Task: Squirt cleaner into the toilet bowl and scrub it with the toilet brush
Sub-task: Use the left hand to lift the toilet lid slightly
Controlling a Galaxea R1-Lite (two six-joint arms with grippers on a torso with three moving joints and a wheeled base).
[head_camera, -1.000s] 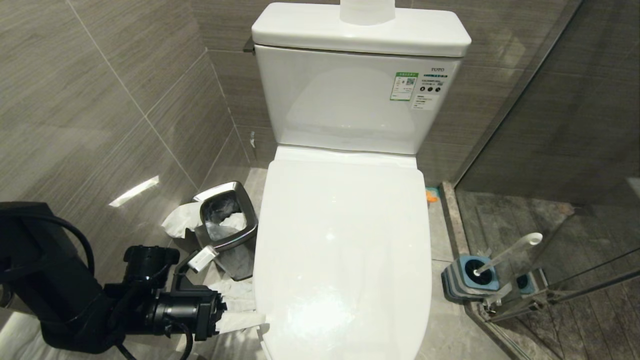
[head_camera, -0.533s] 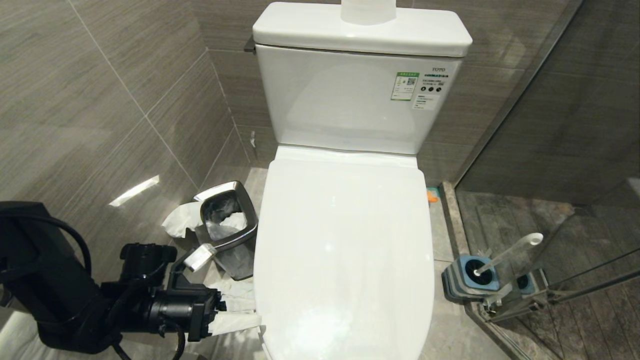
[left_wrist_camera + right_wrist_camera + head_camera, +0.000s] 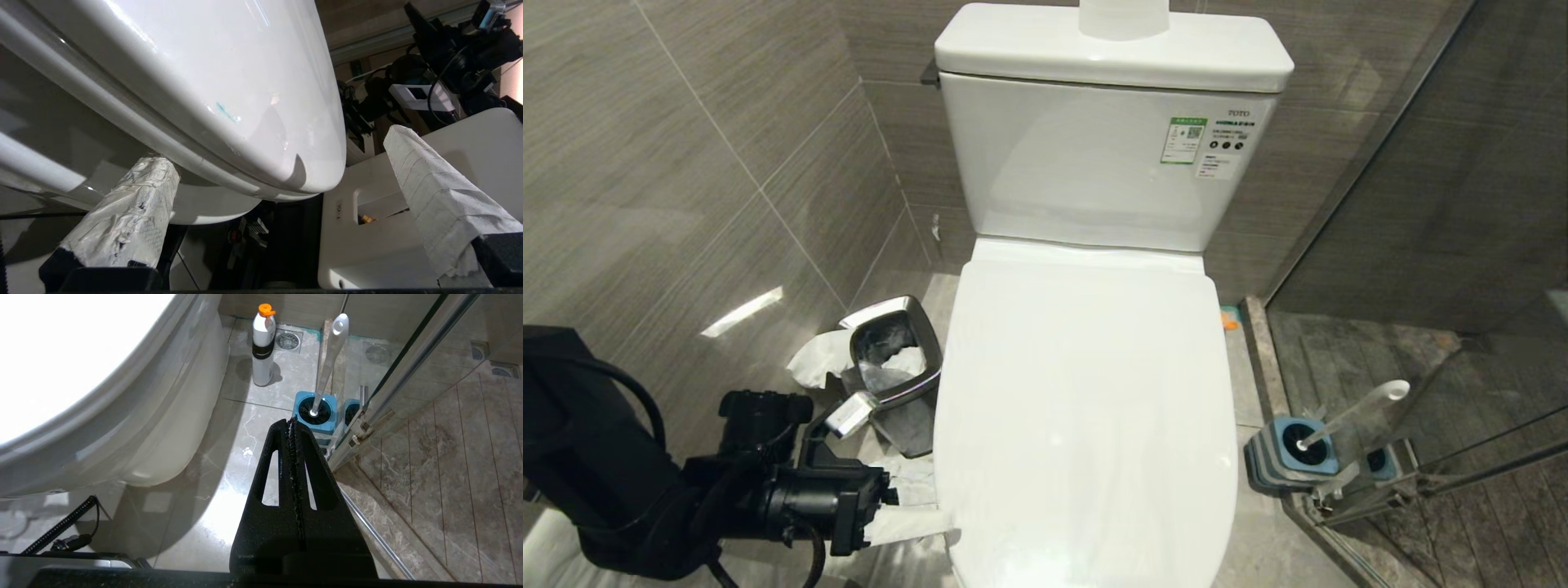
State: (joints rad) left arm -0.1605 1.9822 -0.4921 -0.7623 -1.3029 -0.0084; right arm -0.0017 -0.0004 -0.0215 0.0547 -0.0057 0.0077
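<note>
1. Two grippers noted. The left gripper (image 3: 911,510) sits low at the left front edge of the toilet, fingers spread wide and holding nothing. Its fingers (image 3: 126,212) are wrapped in white paper. In the left wrist view one finger lies under the raised lid and seat and the other stands clear in front of the lid.
2. Steel waste bin (image 3: 894,371) on the floor between the tiled wall and the toilet, just behind the left arm, crumpled white paper in it and beside it.
3. Toilet centre: lid (image 3: 1086,408) raised a little at the front, but the inside of the bowl is hidden. White tank (image 3: 1094,155) behind it with a green-and-white sticker at its upper right.
4. A small turquoise smear of cleaner (image 3: 226,113) shows on the glossy lid surface in the left wrist view.
5. White bottle (image 3: 262,345) with an orange cap stands upright on the floor beside the toilet base, near a floor drain.
6. Toilet brush (image 3: 1347,420) stands in its grey, blue-topped holder (image 3: 1286,457) on the floor right of the toilet, against the glass shower partition, handle leaning right.
7. Right gripper (image 3: 291,424) out of the head view; its own camera shows the black fingers pressed together, empty, above the floor, with the brush holder beyond them.
</note>
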